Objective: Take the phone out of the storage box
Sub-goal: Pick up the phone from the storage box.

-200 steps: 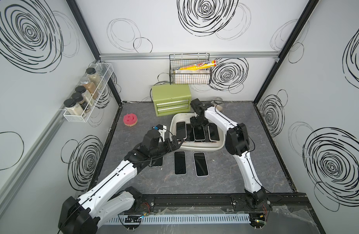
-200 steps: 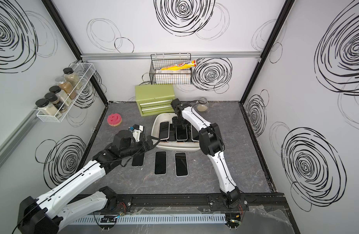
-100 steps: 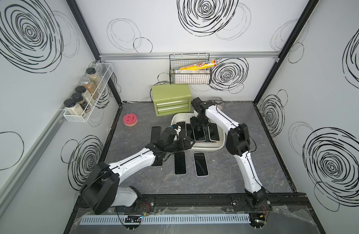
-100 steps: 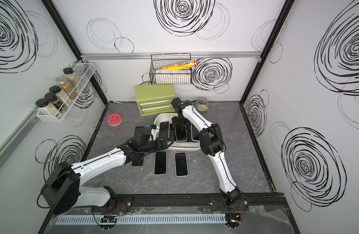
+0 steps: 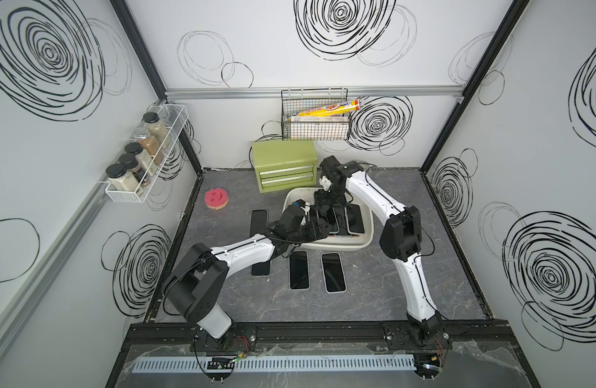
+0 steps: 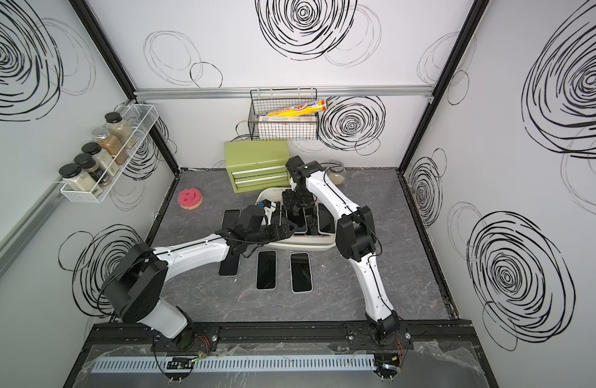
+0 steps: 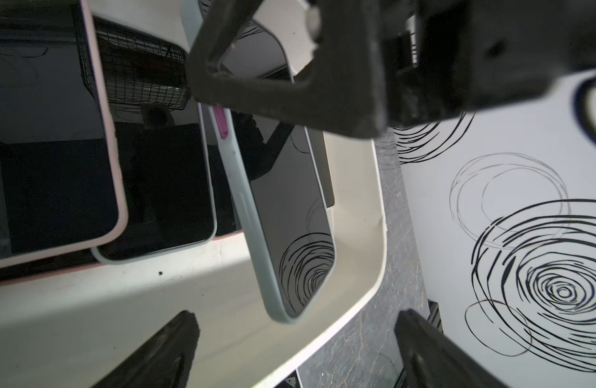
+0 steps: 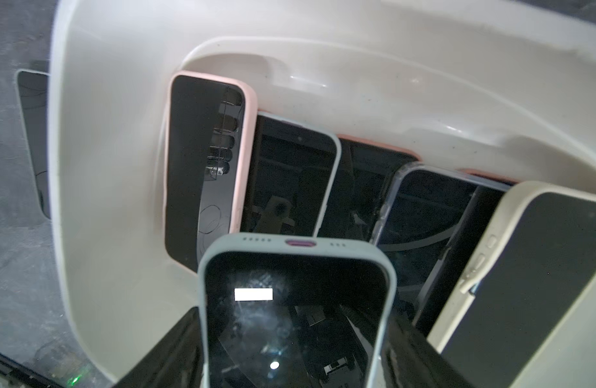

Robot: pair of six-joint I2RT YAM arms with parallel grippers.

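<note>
Above the storage box (image 5: 343, 247), my right gripper (image 5: 325, 205) clamps the grey-cased phone (image 7: 283, 218) by its upper end, raised and tilted. Long axis slants down toward my left gripper (image 7: 295, 315) (jaws wide, empty), free end just reaching it; handover next, I judge.

Place: a robot test cell in a lab — a built booth, not a lived-in room.
Walls: white panels (image 5: 290, 50) scrawled with black spirals, crossed by an aluminium rail (image 5: 313, 91).
Floor: a grey marbled mat (image 5: 374, 302), closed in by panels on three sides.
Machines: a left arm (image 5: 243, 252) and a right arm (image 5: 370, 195), white and black, bolted to a black base rail (image 5: 323, 336) at the open front; a slotted cable duct (image 5: 273, 364) lies beside it.
Props: spice rack (image 5: 142, 168), wire basket (image 5: 315, 129), green drawer chest (image 5: 283, 158), pink sponge (image 5: 216, 200), white storage box (image 5: 343, 246) with phones (image 5: 355, 218) — household bits in a bare cell.
</note>
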